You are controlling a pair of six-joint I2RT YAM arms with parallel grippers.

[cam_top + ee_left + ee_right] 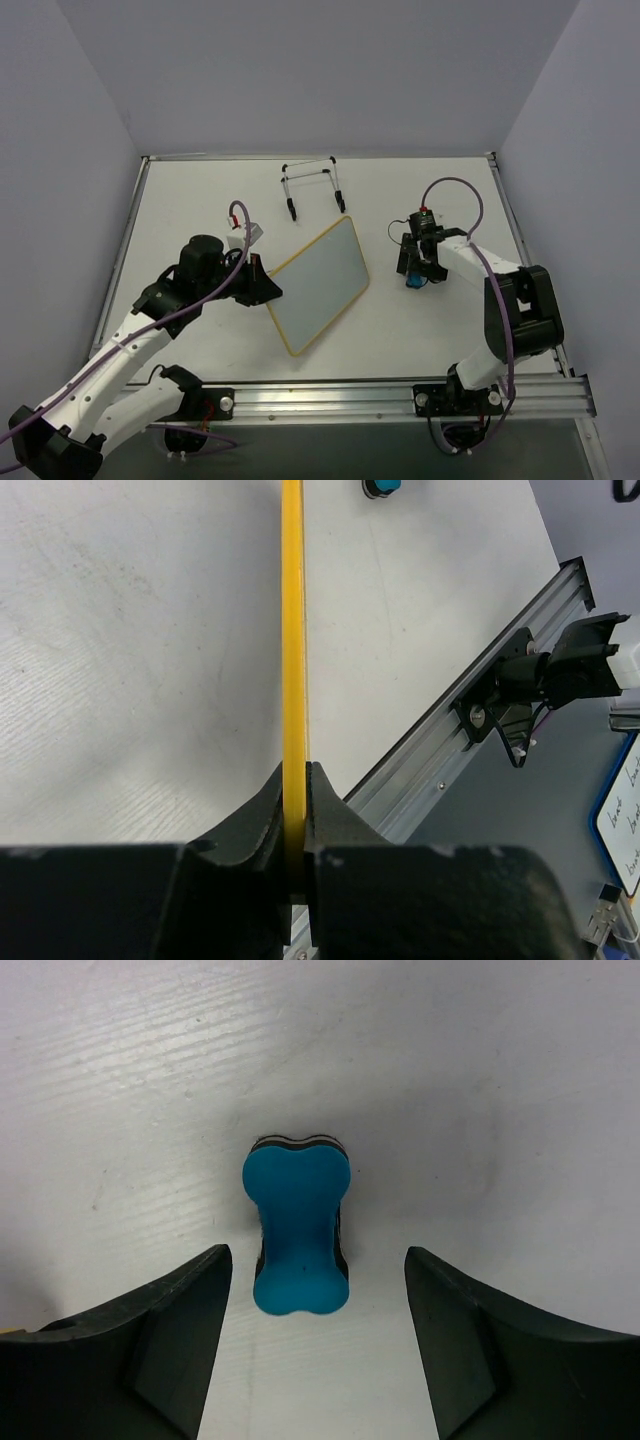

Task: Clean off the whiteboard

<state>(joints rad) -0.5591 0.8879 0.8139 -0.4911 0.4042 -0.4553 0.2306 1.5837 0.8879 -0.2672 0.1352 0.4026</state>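
The whiteboard point(320, 285), white with a thin yellow frame, lies tilted near the table's middle, and its face shows no writing. My left gripper point(272, 291) is shut on its left edge; in the left wrist view the yellow frame point(293, 630) runs straight up from between the black fingers point(255, 815). The blue bone-shaped eraser point(297, 1232) rests on the table at the right. My right gripper point(414, 278) is open just above it, a finger point(175, 1310) standing clear on each side. The eraser point(412, 282) is mostly hidden by that gripper from above.
A silver wire easel stand point(314, 190) stands at the back of the table. An aluminium rail point(400, 395) runs along the near edge, also seen in the left wrist view as the rail point(470, 695). Grey walls enclose the table on the left, back and right.
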